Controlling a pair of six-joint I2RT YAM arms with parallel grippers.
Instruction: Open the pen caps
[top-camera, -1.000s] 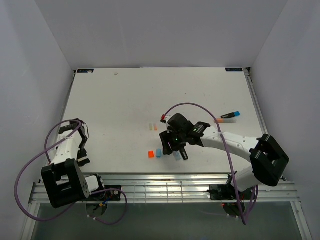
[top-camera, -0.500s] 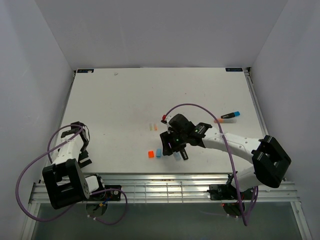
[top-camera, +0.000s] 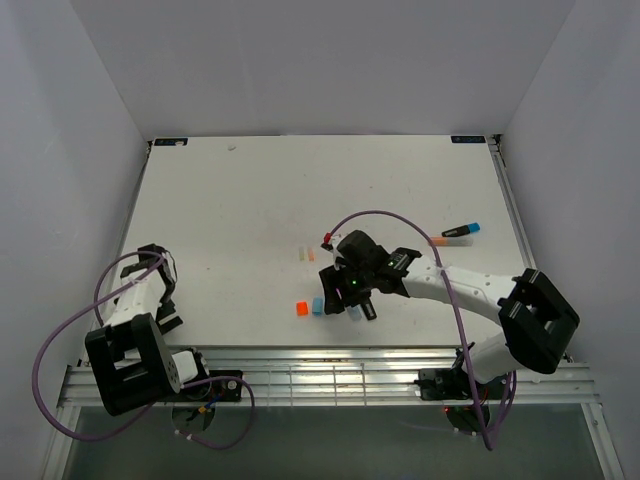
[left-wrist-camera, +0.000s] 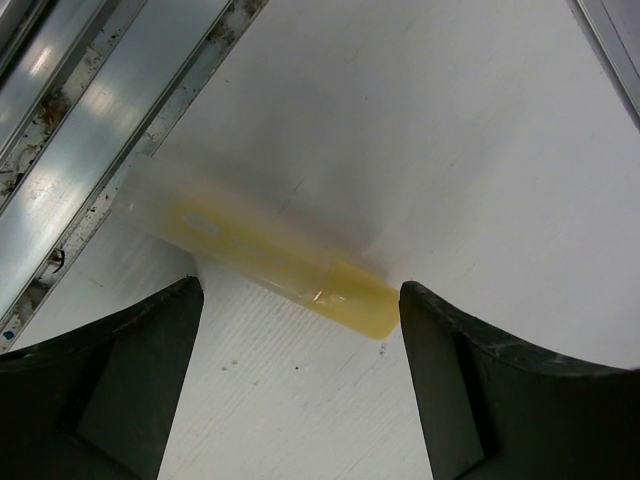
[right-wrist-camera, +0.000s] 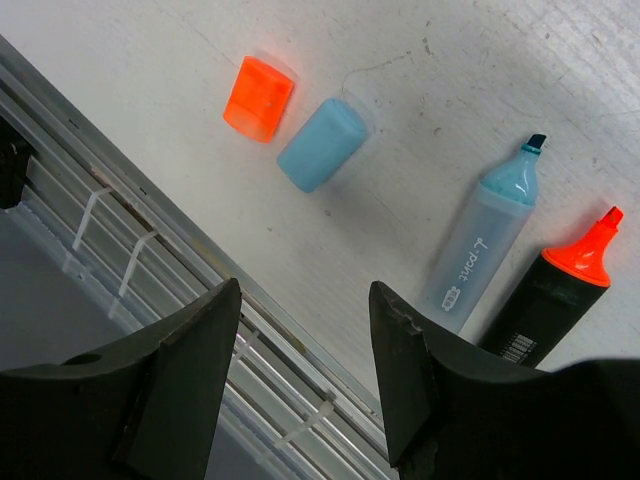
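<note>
Orange cap (right-wrist-camera: 259, 98) and blue cap (right-wrist-camera: 322, 145) lay loose beside the bared teal marker (right-wrist-camera: 485, 235) and orange marker (right-wrist-camera: 555, 290). Right gripper (right-wrist-camera: 305, 370) hung above, jaws apart, empty. Left gripper (left-wrist-camera: 300, 380) was spread wide just short of a blurred yellow marker (left-wrist-camera: 260, 255). Likely next: advance, pinch its barrel, and bring the partner arm to pull.

The yellow marker (left-wrist-camera: 300, 270) is blurred (its pale end most), and the black marker (right-wrist-camera: 545, 310) runs behind the right claw (right-wrist-camera: 305, 300).
</note>
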